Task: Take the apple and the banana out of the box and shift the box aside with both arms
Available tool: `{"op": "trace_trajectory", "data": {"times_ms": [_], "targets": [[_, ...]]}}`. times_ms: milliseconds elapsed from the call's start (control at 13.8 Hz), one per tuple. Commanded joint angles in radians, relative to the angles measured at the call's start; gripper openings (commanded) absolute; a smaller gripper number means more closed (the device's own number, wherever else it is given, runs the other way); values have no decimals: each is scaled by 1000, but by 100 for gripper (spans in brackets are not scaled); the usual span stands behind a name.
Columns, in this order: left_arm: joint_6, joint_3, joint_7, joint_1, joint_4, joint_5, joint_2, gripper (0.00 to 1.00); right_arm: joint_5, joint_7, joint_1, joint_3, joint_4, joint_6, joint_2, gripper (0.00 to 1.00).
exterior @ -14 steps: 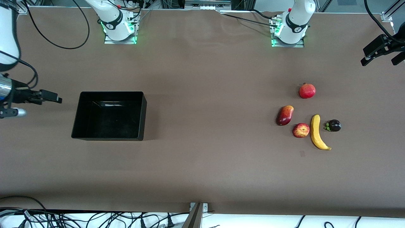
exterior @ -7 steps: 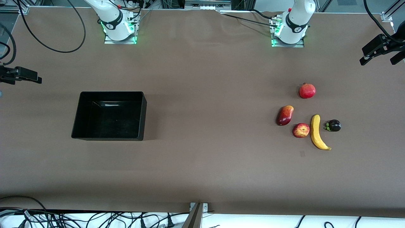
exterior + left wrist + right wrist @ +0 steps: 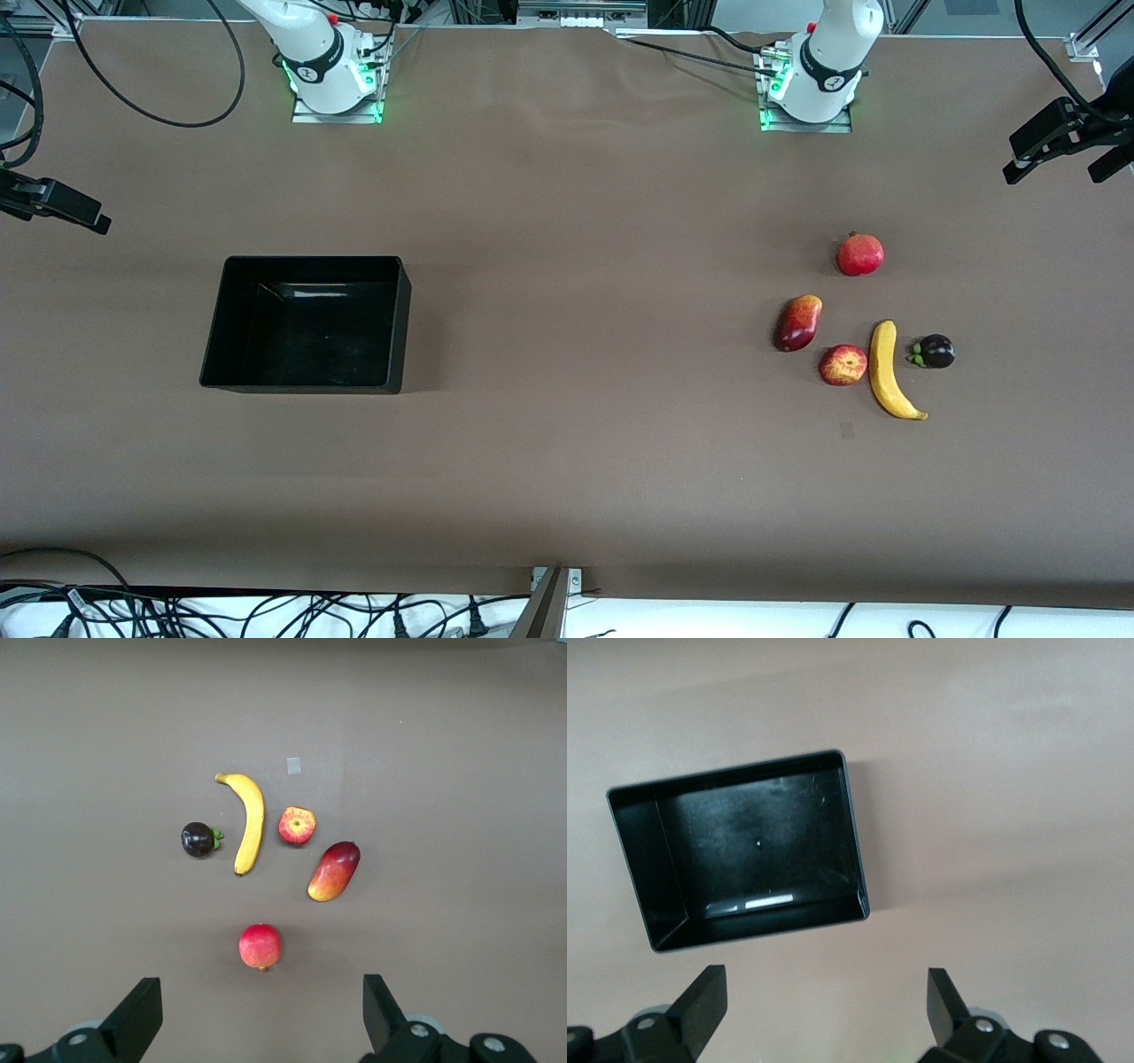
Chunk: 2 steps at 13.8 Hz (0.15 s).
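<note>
Here, operator, you see the job not really begun: the box [image 3: 306, 323] sits empty on the table [image 3: 567, 461] toward the right arm's end, while the apple [image 3: 842, 364] and the banana [image 3: 889, 369] lie just beside each other on the bare top toward the left arm's end, well apart from it. Near them rest a mango [image 3: 799, 322], a pomegranate [image 3: 860, 254] and a dark mangosteen [image 3: 934, 352]. Your left gripper [image 3: 1063, 151] hangs over its table end, fingers spread and holding nothing; your right gripper [image 3: 53, 206] hangs over the other end, fingers likewise spread and bare. By the look of it, nearly everything remains.
</note>
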Motion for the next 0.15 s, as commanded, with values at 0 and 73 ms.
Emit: {"op": "trace_trajectory", "data": {"times_ms": [0, 73], "targets": [[-2, 10, -34, -13, 5, -20, 0, 100, 11, 11, -23, 25, -47, 27, -42, 100], [-2, 7, -39, -13, 5, -20, 0, 100, 11, 10, -23, 28, -47, 21, -42, 100]]}}
